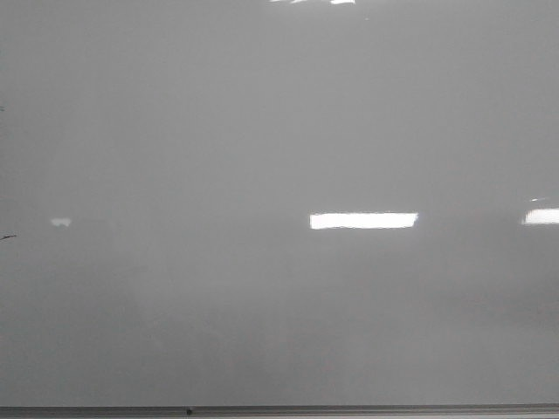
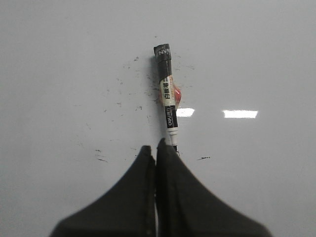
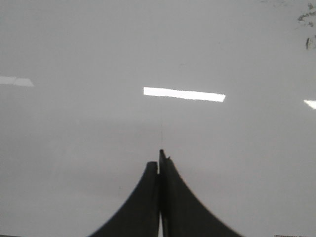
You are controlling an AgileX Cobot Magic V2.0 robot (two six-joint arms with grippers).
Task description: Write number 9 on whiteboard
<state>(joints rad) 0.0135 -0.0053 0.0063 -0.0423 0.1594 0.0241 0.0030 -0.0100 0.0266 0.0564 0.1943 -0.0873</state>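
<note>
My front view: whiteboard (image 1: 279,131) fills frame, bare, grey edge strip (image 1: 349,408) along bottom; no arms, cannot see any number 9. Left wrist view alone shows marker (image 2: 168,98), center frame, and ink specks (image 2: 123,94) to its left. Left claw (image 2: 157,148) closed and empty, marker ahead of it. Right claw (image 3: 159,160) pressed together, nothing held, over blank board.

Dim, grainy; glare on whiteboard (image 1: 262,131)
</note>
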